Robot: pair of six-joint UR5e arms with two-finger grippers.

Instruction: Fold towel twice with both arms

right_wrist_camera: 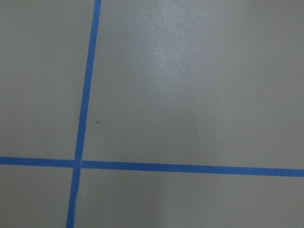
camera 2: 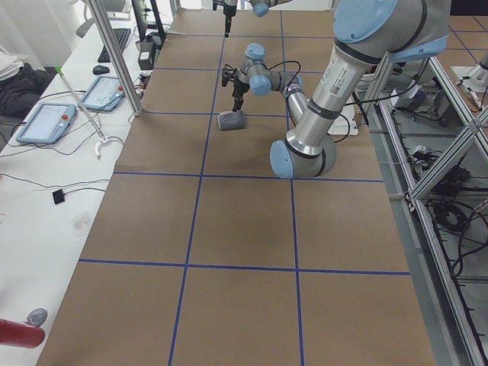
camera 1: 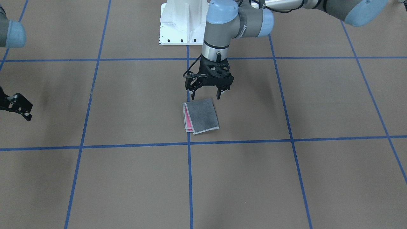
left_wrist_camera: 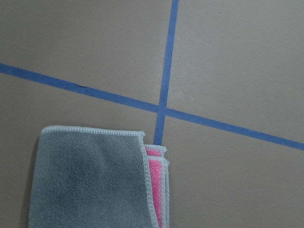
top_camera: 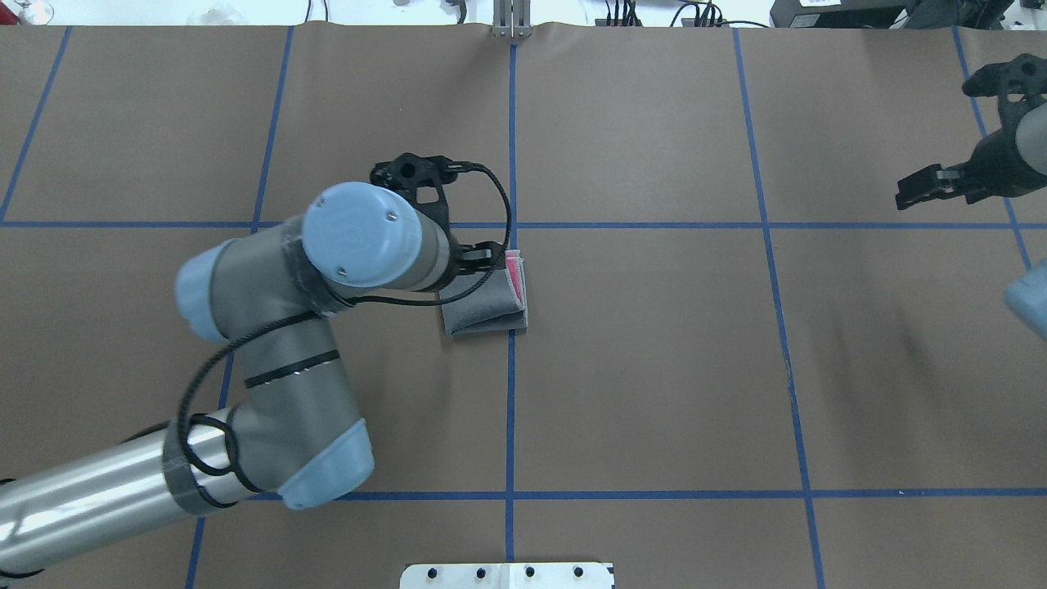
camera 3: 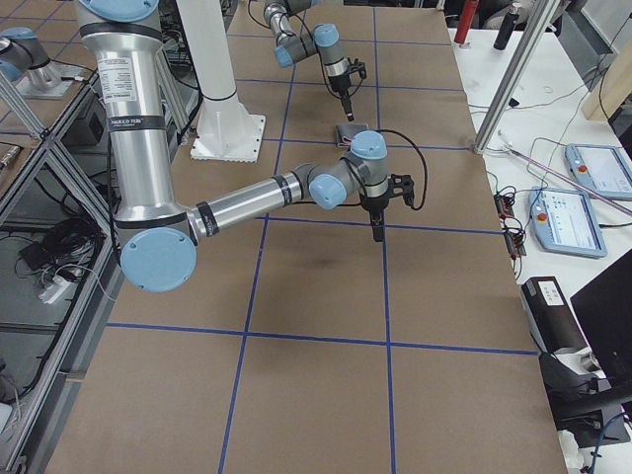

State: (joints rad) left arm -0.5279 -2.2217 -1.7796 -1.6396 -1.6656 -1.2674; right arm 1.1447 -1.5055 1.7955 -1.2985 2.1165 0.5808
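The small square terry towel (camera 1: pixel 203 116), folded with its grey face up and pink layers showing along one edge, lies flat on the brown tabletop (camera 1: pixel 286 178) beside a blue tape line (camera 1: pixel 189 178). The left arm's black two-finger claw (camera 1: pixel 206 96) hangs well above the towel, fingers spread and empty. The right arm's black claw (camera 1: pixel 26 113) is well apart at the tabletop's side; it is open.

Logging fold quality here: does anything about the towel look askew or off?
Slightly. The towel lies folded grey side up, but its layers don't line up: pink edges peek out along one side, and it sits skewed to the tape lines.
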